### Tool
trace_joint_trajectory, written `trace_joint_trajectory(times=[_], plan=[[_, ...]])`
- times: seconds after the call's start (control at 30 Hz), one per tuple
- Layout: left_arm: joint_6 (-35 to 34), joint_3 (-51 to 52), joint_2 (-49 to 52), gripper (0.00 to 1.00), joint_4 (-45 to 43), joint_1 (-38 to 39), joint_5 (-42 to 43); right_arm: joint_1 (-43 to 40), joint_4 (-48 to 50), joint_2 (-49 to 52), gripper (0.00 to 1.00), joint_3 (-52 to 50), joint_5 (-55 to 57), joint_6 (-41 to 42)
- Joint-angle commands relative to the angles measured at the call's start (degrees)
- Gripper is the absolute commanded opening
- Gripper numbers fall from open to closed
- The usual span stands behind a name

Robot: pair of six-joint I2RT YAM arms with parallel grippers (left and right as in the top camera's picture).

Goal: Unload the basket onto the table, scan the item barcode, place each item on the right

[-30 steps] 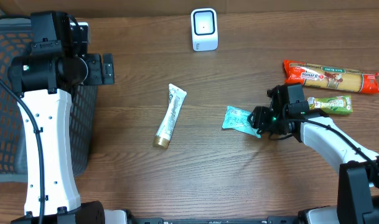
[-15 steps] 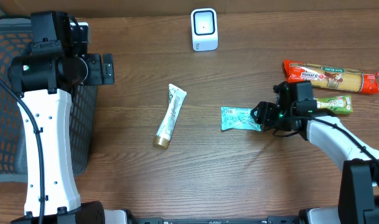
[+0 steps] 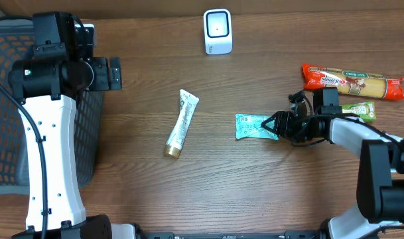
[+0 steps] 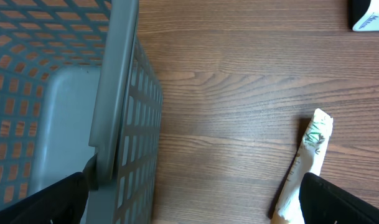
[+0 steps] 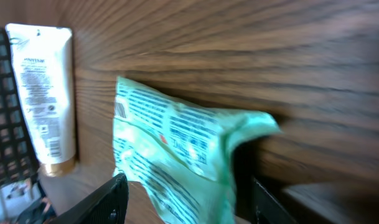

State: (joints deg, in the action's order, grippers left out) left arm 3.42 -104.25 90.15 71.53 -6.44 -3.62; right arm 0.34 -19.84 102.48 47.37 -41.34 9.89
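Overhead view: grab step, green packet (image 3: 255, 126) flat at 3 o'clock on the worktop (image 3: 255, 192), right jaws straddling its end (pinching? can't tell), left jaws spread wide; next, lift it toward the 12 o'clock scanner (image 3: 217, 31).

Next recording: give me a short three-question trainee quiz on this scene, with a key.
1. True or false: the tube lies inside the basket.
2. Which item lies between the fingers of the right pincer? A) teal packet B) red pasta pack C) white scanner
3. Fill in: the open left pincer hangs over the rim of the grey ____.
Key: 1 false, the tube lies on the table; 2 A; 3 basket.
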Motion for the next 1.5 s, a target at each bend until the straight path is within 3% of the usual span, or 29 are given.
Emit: trace_joint_trajectory(times=[0.0,0.3,0.37,0.4,0.43,0.67,0.97,1.2,1.47], plan=[[0.9,-0.5,0.5,0.99,-0.2,-0.3,0.5,0.0,0.9,5.5,0.63,-0.4,1.3,-2.5],[0.9,-0.5,0.5,1.00,-0.2,-0.3,0.5,0.0,4.9,10.1,0.43,-0.3,-0.7,-2.4],[0.9,-0.5,0.5,1.00,-0.2,-0.3,0.5,0.1,5.0,10.1,0.31,-0.3,-0.7,-2.4],[0.9,-0.5,0.5,1.00,-0.2,-0.3,0.5,0.1,5.0,10.1,0.21,-0.3,-0.7,-2.4],[0.9,-0.5,0.5,1.00,-0.1,-0.3,0.5,0.1,5.2,10.1,0.04,-0.3,-0.7,-2.2],[0.9,-0.5,0.5,0.99,-0.2,-0.3,0.5,-0.7,0.9,9.7,0.04,2.8,-0.8,-1.1],[0.9,-0.5,0.5,0.99,-0.2,-0.3,0.5,-1.4,-15.8,4.1,0.04,14.9,0.2,-1.0],[0.9,-0.5,0.5,1.00,-0.2,-0.3,0.5,5.3,-24.1,-4.2,0.04,25.3,19.6,-1.0],[0.9,-0.5,0.5,1.00,-0.2,-0.3,0.5,17.2,-20.2,-10.7,0.04,28.5,50.0,-1.0]])
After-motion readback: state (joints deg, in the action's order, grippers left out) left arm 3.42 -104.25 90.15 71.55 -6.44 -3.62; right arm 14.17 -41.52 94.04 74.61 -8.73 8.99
